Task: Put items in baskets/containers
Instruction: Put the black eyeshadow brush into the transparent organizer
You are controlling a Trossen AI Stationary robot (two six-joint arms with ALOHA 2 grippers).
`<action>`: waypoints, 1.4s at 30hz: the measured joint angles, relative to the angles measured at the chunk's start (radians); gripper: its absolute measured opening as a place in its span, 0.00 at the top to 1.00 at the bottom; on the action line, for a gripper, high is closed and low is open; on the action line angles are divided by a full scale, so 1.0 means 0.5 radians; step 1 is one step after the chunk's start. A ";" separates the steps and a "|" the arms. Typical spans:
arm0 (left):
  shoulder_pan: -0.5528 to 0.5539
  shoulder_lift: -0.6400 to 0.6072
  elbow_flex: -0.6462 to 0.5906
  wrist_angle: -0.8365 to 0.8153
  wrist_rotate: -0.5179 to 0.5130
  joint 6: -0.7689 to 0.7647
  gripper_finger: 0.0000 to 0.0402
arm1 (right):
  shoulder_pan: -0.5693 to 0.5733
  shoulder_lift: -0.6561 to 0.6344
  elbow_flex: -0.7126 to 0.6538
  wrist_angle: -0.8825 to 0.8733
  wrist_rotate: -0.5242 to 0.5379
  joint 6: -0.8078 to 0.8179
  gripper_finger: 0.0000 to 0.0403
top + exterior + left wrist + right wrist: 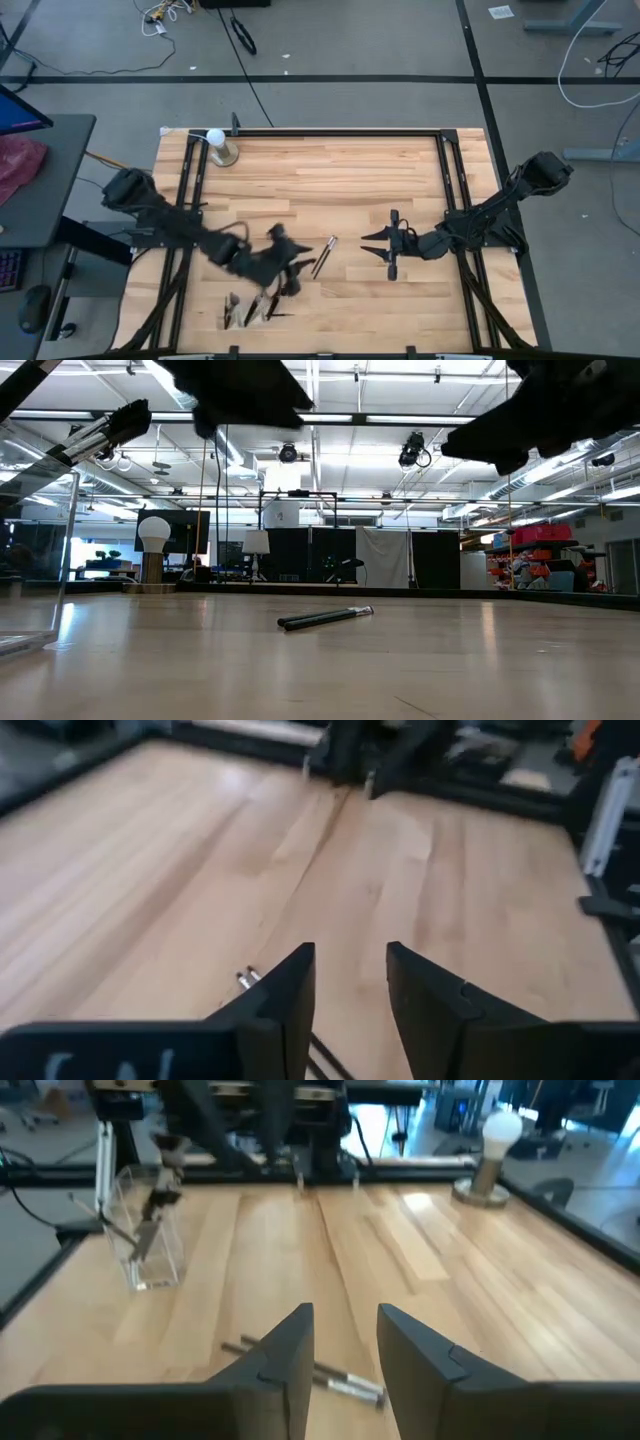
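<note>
L claw [288, 262] open above brushes [324, 256]

The left end effector [350, 995] fills the frame's bottom, its fingers apart above the wooden counter [180, 870]. Silvery brush ends [246, 979] peek out at lower left.

two brushes [325, 256] lie between left organizer [250, 308] and right gripper [380, 250].
</note>
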 joint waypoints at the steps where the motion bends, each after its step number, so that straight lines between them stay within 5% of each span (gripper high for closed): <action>1: 0.060 0.015 0.000 0.004 0.086 -0.002 0.69 | 0.000 0.000 0.000 -0.026 0.000 0.016 0.71; 5: 0.233 0.125 0.000 0.061 0.278 0.020 0.71 | 0.000 0.000 0.000 -0.066 0.000 0.041 0.71; 12: 0.371 0.316 -0.001 0.148 0.281 0.001 0.69 | 0.000 0.000 0.000 -0.063 0.002 0.031 0.71; 21: 0.477 0.419 0.000 0.184 0.453 -0.067 0.52 | -0.001 0.000 0.000 -0.042 0.002 0.085 0.71; 27: 0.442 0.509 0.000 0.163 0.386 -0.092 0.46 | -0.001 -0.001 0.000 0.041 0.003 0.081 0.71; 42: 0.439 0.723 -0.002 0.163 0.151 -0.197 0.56 | -0.001 -0.002 0.001 0.078 0.003 0.062 0.71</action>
